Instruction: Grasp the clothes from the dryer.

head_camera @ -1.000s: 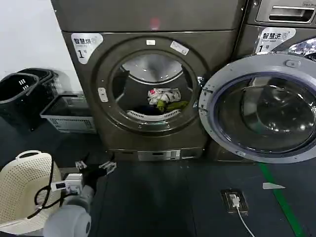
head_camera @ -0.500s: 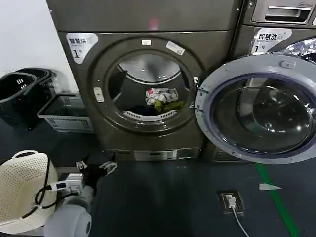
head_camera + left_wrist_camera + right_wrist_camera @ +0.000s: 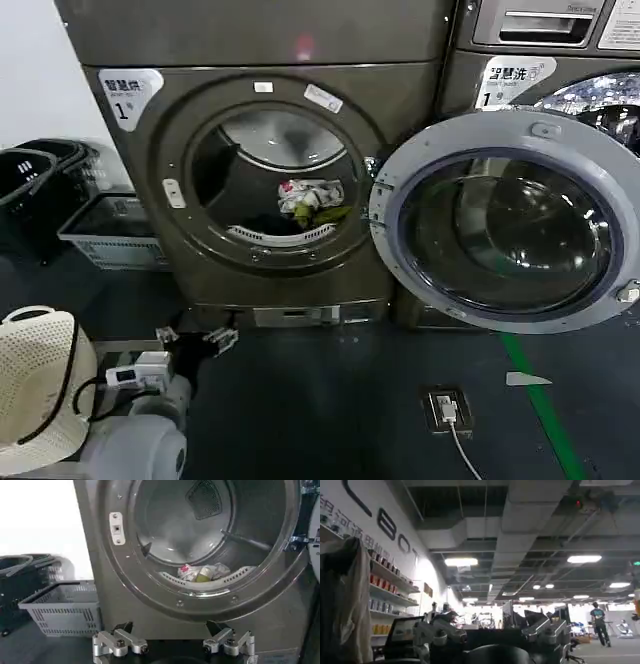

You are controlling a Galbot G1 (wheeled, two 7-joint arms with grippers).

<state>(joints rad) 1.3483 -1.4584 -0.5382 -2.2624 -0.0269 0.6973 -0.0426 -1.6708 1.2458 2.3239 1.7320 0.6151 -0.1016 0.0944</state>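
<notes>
The dryer (image 3: 150, 150) is bronze-grey with a white "1" sticker. Its round door (image 3: 505, 235) is swung open to the right. The clothes (image 3: 308, 200) lie at the bottom of the dark drum: a small white bundle with red marks and a yellow-green piece. In the left wrist view the clothes (image 3: 202, 572) rest just behind the drum lip. My left gripper (image 3: 195, 337) hangs low, near the floor in front of the dryer's base and left of the porthole's middle. That gripper (image 3: 172, 647) is open and holds nothing. My right gripper (image 3: 492, 630) is open too and faces a room with a ceiling.
A grey slatted basket (image 3: 110, 230) and black baskets (image 3: 40, 180) stand on the floor left of the dryer. A cream perforated basket (image 3: 35, 380) sits beside my left arm. The open door covers the neighbouring machine (image 3: 540, 40). A floor socket (image 3: 445, 408) and a green line (image 3: 540, 410) are at the right.
The dryer, its door and the baskets have slid leftward in the head view. My left gripper keeps its low place before the dryer, still open.
</notes>
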